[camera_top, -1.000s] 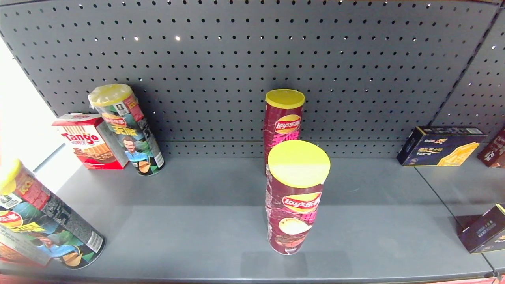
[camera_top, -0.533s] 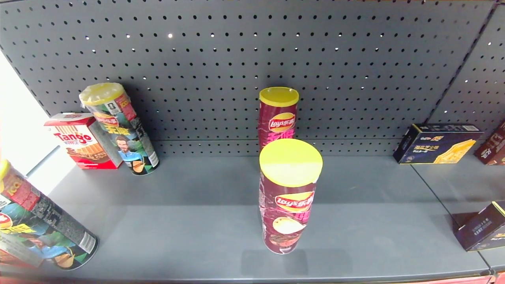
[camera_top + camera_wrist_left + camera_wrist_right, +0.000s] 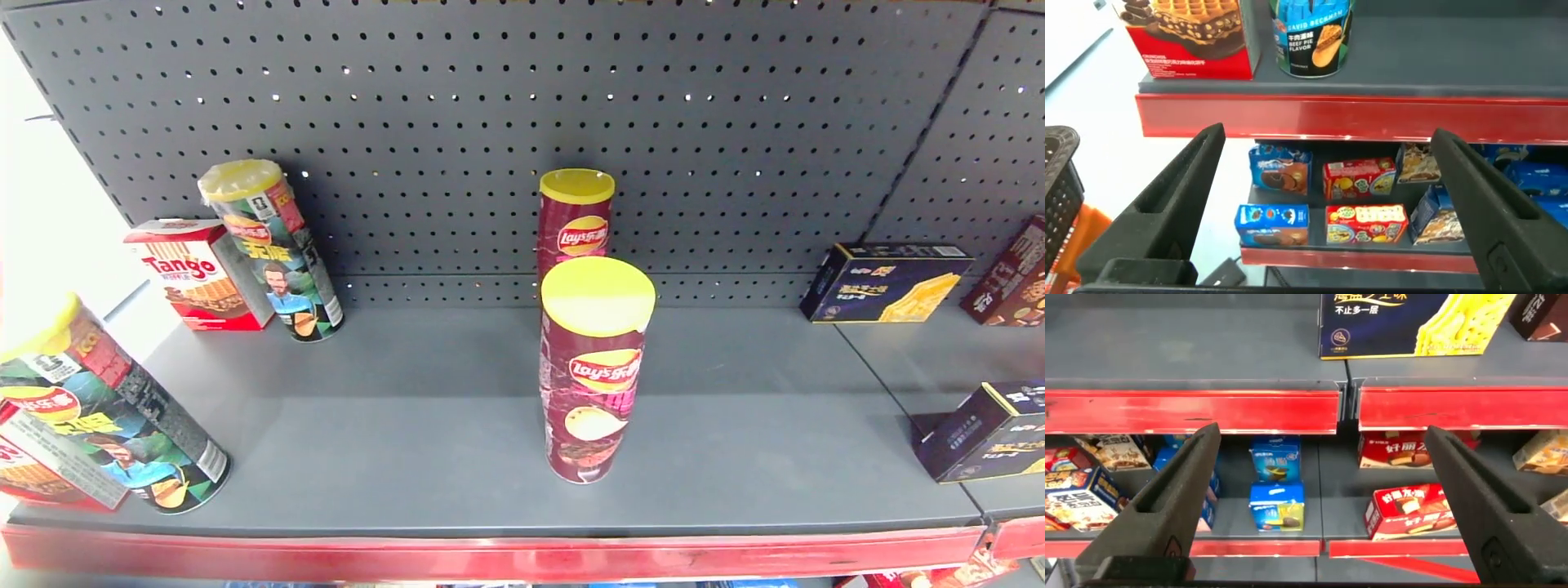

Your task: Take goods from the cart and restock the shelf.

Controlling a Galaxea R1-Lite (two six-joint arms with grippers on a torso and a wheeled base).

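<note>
Two maroon chip cans with yellow lids stand upright mid-shelf, one in front [image 3: 594, 376] and one behind it [image 3: 575, 220] by the pegboard. The grey shelf board [image 3: 392, 425] has a red front edge [image 3: 490, 555]. My left gripper [image 3: 1327, 135] is open and holds nothing; it is in front of the red shelf edge [image 3: 1388, 114], below a red wafer box [image 3: 1188, 37] and a green chip can [image 3: 1310, 37]. My right gripper [image 3: 1323, 431] is also open with nothing in it, facing the shelf edge [image 3: 1208, 408] below a dark blue box [image 3: 1413, 322].
At the shelf's left stand a red wafer box [image 3: 196, 273] and two green-black chip cans [image 3: 273, 253] [image 3: 114, 416]. Dark blue boxes [image 3: 886, 282] [image 3: 980, 429] sit at the right. The lower shelf holds blue cookie boxes [image 3: 1278, 167] [image 3: 1274, 482] and red boxes [image 3: 1409, 510].
The whole head view has shifted: the camera has drawn back, and the shelf's red front edge now shows. The goods on the shelf have not moved.
</note>
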